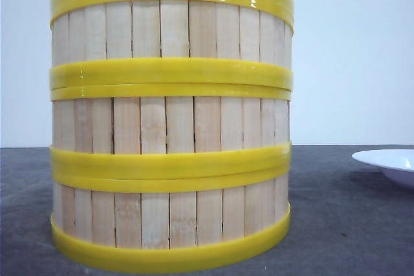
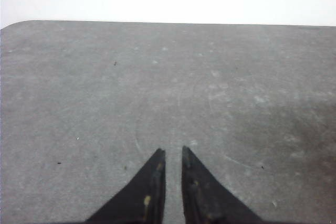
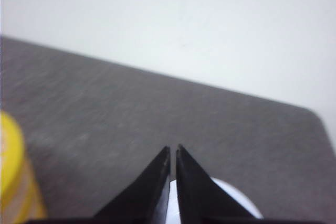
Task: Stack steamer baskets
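Grey bench (image 1: 349, 224) under everything, far edge against a white wall. Three baskets (image 1: 169, 121) stacked in one upright column close to the front camera, rims meeting, insides hidden. White plate (image 1: 388, 163) at the right edge, well apart from the stack, bare bench between. Left tool (image 2: 173, 153) over bare bench, tips nearly together, holding nothing, no basket in its view. Right tool (image 3: 173, 150) nearly closed, empty, above the plate, stack off at that view's margin.

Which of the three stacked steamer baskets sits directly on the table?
The bottom steamer basket: its lower yellow rim rests on the grey table, while the other two sit on baskets.
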Available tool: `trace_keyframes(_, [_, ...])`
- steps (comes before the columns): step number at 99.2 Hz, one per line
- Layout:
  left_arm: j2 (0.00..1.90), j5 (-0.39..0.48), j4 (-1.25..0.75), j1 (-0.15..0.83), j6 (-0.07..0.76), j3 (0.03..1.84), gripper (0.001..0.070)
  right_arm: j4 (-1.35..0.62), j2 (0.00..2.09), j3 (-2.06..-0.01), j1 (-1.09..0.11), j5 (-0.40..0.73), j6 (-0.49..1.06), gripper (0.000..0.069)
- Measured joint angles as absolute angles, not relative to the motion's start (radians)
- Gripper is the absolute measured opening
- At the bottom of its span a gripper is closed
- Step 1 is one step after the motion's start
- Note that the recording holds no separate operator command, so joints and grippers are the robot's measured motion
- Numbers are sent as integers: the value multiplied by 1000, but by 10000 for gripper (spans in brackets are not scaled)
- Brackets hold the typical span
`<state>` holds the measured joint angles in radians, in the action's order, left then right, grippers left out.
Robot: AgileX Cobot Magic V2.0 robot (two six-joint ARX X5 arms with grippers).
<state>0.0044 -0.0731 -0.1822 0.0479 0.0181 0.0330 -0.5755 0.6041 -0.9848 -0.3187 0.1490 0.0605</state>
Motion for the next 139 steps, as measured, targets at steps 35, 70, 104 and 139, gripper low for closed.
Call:
trace_keyframes(35, [4, -73, -182, 48, 18, 33, 30, -276, 394, -525, -10, -7, 90, 17])
trace_keyframes(70, [4, -73, -182, 48, 18, 33, 30, -220, 121, -138, 35, -3, 47, 17])
trace_keyframes(104, [4, -73, -182, 48, 18, 33, 30, -171, 30, -16, 68, -1, -30, 17])
trace_keyframes(139, [4, -73, -182, 48, 18, 33, 30, -169, 5, -16, 68, -2, -13, 17])
